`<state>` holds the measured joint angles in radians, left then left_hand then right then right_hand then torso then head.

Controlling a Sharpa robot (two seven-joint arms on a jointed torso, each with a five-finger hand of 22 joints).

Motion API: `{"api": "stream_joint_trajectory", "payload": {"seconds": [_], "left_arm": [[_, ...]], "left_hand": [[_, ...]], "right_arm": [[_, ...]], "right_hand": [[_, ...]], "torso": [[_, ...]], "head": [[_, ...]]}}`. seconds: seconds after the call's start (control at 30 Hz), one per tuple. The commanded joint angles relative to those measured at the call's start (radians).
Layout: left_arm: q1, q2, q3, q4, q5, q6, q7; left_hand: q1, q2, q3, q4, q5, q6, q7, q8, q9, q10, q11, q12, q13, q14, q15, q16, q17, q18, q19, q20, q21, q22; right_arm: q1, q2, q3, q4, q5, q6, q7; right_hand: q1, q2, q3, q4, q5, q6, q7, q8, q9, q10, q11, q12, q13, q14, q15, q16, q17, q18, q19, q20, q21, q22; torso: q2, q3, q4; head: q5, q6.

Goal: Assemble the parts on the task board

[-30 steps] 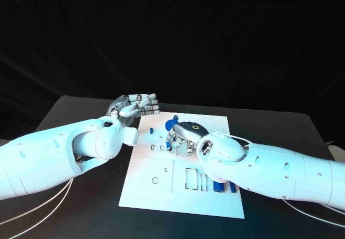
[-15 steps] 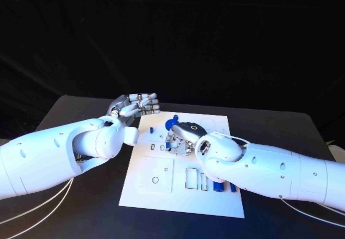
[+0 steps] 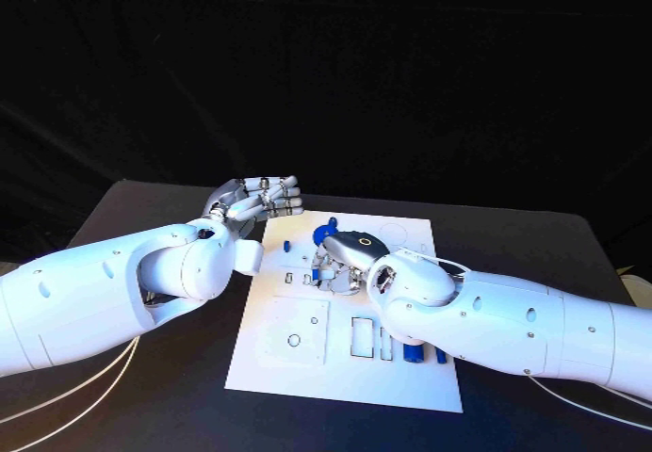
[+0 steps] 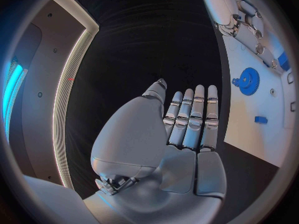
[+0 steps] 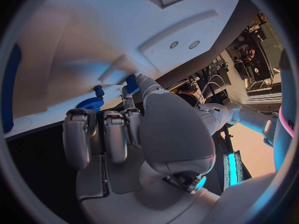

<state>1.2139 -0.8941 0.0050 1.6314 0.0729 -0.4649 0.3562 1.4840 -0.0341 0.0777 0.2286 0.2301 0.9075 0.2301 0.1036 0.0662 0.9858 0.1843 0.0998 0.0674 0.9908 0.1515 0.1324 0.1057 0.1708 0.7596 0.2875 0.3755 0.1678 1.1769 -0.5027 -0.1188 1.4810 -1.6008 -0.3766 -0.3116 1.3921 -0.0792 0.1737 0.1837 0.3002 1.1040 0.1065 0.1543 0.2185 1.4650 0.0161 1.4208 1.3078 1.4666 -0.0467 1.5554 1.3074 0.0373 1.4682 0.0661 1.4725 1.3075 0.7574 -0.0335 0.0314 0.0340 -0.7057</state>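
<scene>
The right hand (image 3: 347,259) is lowered onto the middle of the task board (image 3: 306,363), fingers curled down beside a small blue part (image 5: 131,83); whether that part is actually pinched cannot be told. A blue gear (image 3: 323,234) is seen just beyond it. The left hand (image 3: 255,200) is held open and empty off the board's far left corner. A seating step is judged to be in hand; careful alignment is called for next.

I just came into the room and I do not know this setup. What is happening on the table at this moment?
A two-armed robot is assembling small blue parts on a white task board. The right hand is low over the board's middle, its fingers at a small blue part near the blue gear. The left hand waits at the board's far left corner, holding nothing. More blue parts lie near the right forearm.
</scene>
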Motion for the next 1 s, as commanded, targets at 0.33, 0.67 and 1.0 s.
{"api": "stream_joint_trajectory", "payload": {"seconds": [0.33,0.67,1.0], "left_arm": [[0.001,0.001,0.001,0.002,-0.004,0.015,0.005],[0.001,0.001,0.001,0.002,-0.004,0.016,0.005],[0.001,0.001,0.001,0.001,-0.004,0.017,0.003]], "left_hand": [[0.009,0.003,0.001,-0.002,0.001,0.007,0.001,-0.006,0.001,0.007,0.001,-0.003,0.0,0.005,-0.001,-0.003,0.001,0.006,-0.002,-0.002,0.006,0.001],[0.009,0.003,0.001,-0.002,0.001,0.007,0.001,-0.006,0.001,0.007,0.001,-0.003,0.0,0.005,-0.001,-0.003,0.001,0.006,-0.002,-0.002,0.006,0.001],[0.009,0.003,0.001,-0.002,0.001,0.007,0.001,-0.006,0.001,0.007,0.001,-0.003,0.0,0.005,-0.001,-0.003,0.001,0.006,-0.002,-0.002,0.006,0.001]], "right_arm": [[-0.006,-0.002,-0.004,-0.001,-0.016,0.041,-0.014],[-0.006,-0.001,-0.004,0.001,-0.019,0.025,-0.007],[-0.006,-0.003,-0.004,0.006,-0.022,-0.009,-0.005]], "right_hand": [[-0.024,-0.018,-0.003,0.007,-0.009,-0.011,-0.002,-0.017,-0.003,-0.012,0.008,-0.014,0.1,0.094,0.004,-0.003,0.219,-0.005,0.018,0.0,-0.01,0.163],[-0.063,-0.052,-0.03,0.02,0.018,-0.04,0.013,-0.039,-0.011,-0.025,0.022,-0.03,0.085,0.093,0.017,-0.004,0.215,-0.004,0.016,0.011,-0.014,0.162],[-0.083,-0.072,-0.058,0.029,0.01,-0.077,0.026,-0.065,-0.02,-0.067,0.034,-0.085,0.035,0.09,0.027,-0.009,0.204,0.0,0.006,0.021,-0.03,0.15]], "torso": [[0.0,0.0006,0.0004],[0.001,0.0009,0.0001],[0.0,0.0012,0.0002]], "head": [[0.003,-0.001],[0.003,0.001],[0.003,0.001]]}}
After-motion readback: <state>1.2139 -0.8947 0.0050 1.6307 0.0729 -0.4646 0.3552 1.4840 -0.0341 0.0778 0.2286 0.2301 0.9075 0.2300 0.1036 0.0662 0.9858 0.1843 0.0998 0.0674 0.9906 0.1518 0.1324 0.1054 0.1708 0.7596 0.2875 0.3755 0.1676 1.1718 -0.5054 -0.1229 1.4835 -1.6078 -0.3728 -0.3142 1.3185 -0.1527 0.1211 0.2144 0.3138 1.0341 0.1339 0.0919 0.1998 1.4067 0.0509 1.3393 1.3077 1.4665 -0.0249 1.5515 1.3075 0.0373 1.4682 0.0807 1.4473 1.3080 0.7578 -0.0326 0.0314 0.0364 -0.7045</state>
